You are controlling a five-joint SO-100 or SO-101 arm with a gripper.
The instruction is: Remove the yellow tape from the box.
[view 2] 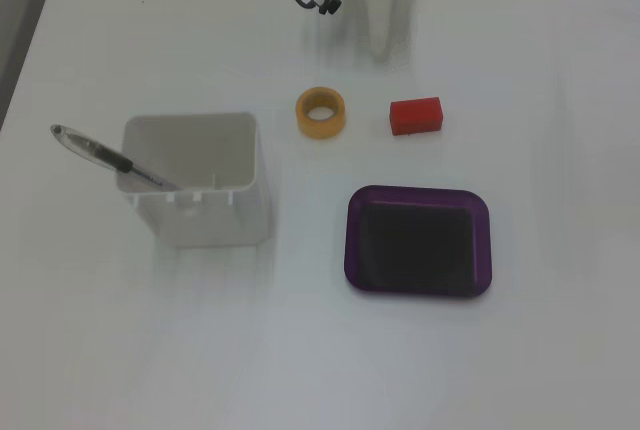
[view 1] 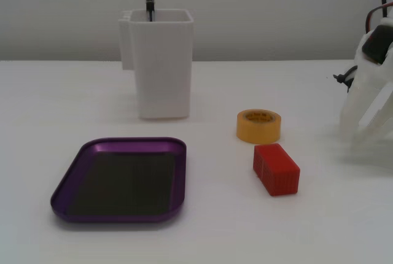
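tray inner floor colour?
Dark, near black, inside a purple rim; the box shows it best in a fixed view.

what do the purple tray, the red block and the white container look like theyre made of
Purple tray: probably metal, going by the glossy, metallic sheen on its rim; the flat bottom is dark and matte.
Red block: likely plastic, matte, with fine ridged lines on its sides.
White container: looks like matte plastic, with thin moulded walls.

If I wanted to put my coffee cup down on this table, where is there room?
The widest bare patch in a fixed view is the table below the white container and purple tray. It is crowded near the yellow tape, red block and end effector.
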